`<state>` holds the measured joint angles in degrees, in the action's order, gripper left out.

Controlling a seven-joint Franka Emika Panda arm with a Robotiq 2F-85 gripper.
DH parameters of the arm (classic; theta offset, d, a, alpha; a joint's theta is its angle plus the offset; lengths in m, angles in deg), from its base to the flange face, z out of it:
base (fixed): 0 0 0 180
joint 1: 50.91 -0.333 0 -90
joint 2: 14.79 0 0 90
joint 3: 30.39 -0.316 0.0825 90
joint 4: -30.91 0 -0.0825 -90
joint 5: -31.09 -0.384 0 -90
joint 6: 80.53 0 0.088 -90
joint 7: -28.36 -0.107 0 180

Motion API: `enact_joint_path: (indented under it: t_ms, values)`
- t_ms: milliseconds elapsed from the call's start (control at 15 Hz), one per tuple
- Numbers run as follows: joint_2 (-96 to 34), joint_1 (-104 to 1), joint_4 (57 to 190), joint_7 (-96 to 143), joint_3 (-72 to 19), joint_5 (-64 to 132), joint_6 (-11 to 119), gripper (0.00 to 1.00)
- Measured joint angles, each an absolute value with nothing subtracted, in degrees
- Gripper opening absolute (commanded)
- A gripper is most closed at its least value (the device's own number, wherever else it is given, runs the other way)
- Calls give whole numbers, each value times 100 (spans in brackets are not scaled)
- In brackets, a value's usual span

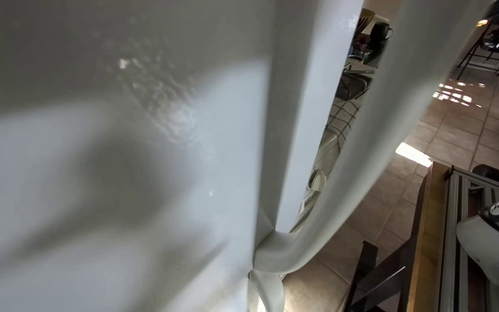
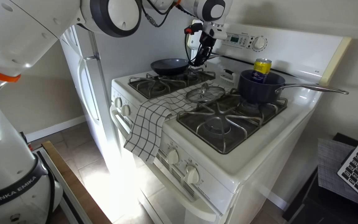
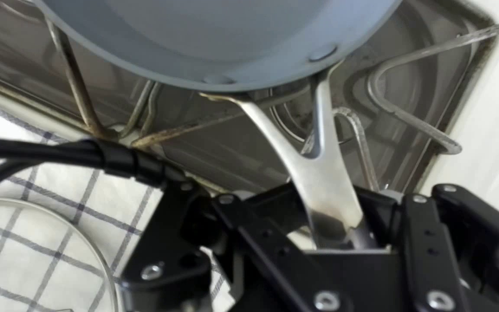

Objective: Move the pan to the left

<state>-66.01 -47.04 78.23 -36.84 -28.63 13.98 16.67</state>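
The pan (image 2: 170,67) is dark, shallow and round, and sits at the far left burner grate of the stove, near the fridge, in an exterior view. Its grey-blue inside (image 3: 232,34) fills the top of the wrist view. Its metal handle (image 3: 314,173) runs down between the black fingers of my gripper (image 3: 325,190), which close on it from both sides. In an exterior view my gripper (image 2: 202,60) points down at the right of the pan. The handle's end is hidden by the gripper. I cannot tell whether the pan touches the grate.
A dark pot (image 2: 259,90) holding a yellow can (image 2: 262,68) stands on the right burners. A glass lid (image 2: 205,93) lies on a checked towel (image 2: 154,124) between the grates. The fridge (image 2: 141,40) borders the stove; its door (image 1: 145,173) blocks much of an exterior view.
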Motion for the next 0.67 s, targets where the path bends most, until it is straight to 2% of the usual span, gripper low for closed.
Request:
enact_joint_path:
  t_ms: [667]
  values:
    - [-6592,-3909,7992,-3571,-3290,437,1592,0]
